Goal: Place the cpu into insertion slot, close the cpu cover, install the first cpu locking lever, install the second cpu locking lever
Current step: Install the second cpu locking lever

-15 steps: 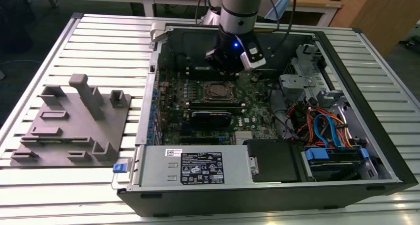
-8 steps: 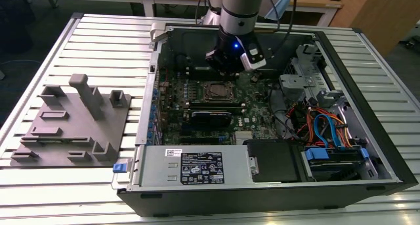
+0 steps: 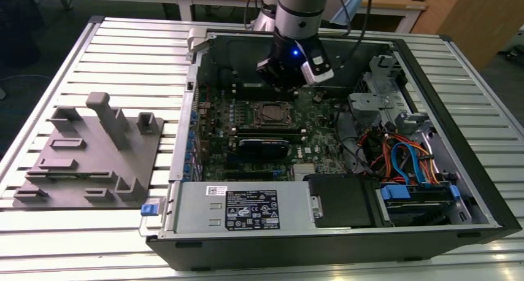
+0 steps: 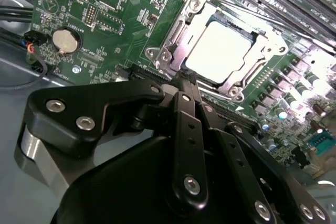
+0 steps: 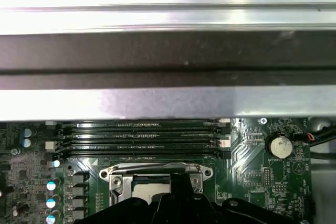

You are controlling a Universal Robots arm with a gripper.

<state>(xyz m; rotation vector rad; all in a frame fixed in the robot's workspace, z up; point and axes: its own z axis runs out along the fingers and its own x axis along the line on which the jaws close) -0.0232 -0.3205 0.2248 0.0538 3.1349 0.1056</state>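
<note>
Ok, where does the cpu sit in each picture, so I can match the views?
Exterior view: the cpu lies mid-motherboard, just below the gripper.
Second wrist view: bright square inside the cpu cover, beyond the gripper.
First wrist view: partly seen behind the gripper.
Shared landmark in both wrist views: the coin battery.

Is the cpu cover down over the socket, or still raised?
Down: the thin silver metal cpu cover lies flat around the silver-topped cpu in the second wrist view.

The exterior view looks down, high and far, at the open case on the surface. Both wrist views sit close above the motherboard, sharing the cpu cover.
</note>
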